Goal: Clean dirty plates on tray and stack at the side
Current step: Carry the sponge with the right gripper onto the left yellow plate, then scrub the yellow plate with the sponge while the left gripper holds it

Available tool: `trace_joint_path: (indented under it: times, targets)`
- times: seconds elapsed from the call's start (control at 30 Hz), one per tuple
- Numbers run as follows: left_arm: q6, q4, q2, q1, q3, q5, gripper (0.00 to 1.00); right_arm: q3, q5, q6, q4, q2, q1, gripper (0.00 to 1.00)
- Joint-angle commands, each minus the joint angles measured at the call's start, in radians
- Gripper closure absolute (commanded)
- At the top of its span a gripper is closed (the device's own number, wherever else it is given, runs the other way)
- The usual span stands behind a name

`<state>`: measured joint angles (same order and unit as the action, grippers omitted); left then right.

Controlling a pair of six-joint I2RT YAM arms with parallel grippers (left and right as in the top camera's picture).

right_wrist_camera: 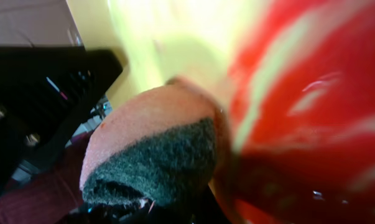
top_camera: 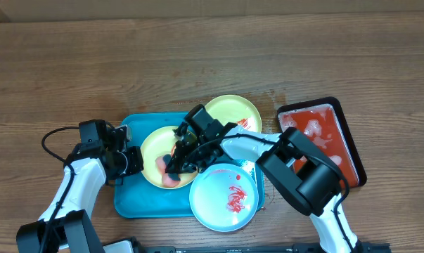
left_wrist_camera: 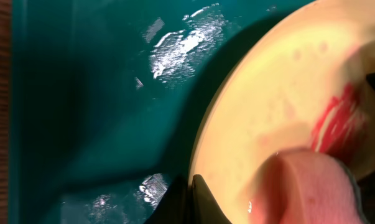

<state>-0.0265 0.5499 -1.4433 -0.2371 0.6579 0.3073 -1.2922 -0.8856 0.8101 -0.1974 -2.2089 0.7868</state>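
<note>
Three plates lie on the turquoise tray (top_camera: 131,200). One yellow-green plate (top_camera: 154,143) is at the centre, a second yellow-green plate (top_camera: 234,111) overhangs the tray's far edge, and a pale blue plate (top_camera: 222,204) with red smears is at the front right. My left gripper (top_camera: 136,160) is shut on the centre plate's left rim; the left wrist view shows the fingers (left_wrist_camera: 190,200) pinching that rim (left_wrist_camera: 262,106). My right gripper (top_camera: 176,163) is shut on a pink and dark green sponge (top_camera: 171,180) and presses it on the same plate. The sponge (right_wrist_camera: 147,146) sits against red sauce (right_wrist_camera: 299,118).
A smaller black tray (top_camera: 344,123) holding red liquid stands on the wooden table to the right of the turquoise tray. The bare tray floor (left_wrist_camera: 94,106) shows wet patches to the left of the held plate.
</note>
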Motion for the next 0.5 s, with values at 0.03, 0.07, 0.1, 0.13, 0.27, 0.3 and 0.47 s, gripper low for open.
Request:
trace_joint_path:
  times: [0.03,0.07,0.1,0.13,0.27,0.3,0.47]
  targets:
    - [-0.011,-0.006,-0.003,-0.004,-0.003,-0.004,0.96,0.008,0.14,-0.043,-0.08,-0.019,-0.074,0.96]
    - [-0.011,-0.007,-0.003,-0.004,-0.003,-0.005,0.95,-0.003,0.174,-0.072,-0.114,-0.019,-0.078,0.96]
    - [-0.011,-0.007,-0.003,-0.004,-0.003,-0.006,0.95,-0.018,0.214,-0.1,-0.154,-0.019,-0.08,0.96]
    - [-0.011,-0.007,-0.003,-0.004,-0.003,-0.012,0.96,-0.037,0.247,-0.133,-0.194,-0.019,-0.08,0.96]
    - [-0.011,-0.007,-0.003,-0.004,-0.003,-0.029,0.95,-0.132,0.426,-0.256,-0.355,-0.019,-0.057,0.96]
    - [-0.012,-0.007,-0.003,-0.004,-0.003,-0.029,0.96,-0.153,0.463,-0.283,-0.383,-0.019,-0.048,0.96]
    - [-0.011,-0.007,-0.003,-0.004,-0.003,-0.029,0.95,-0.24,0.613,-0.38,-0.471,-0.019,0.019,0.96]
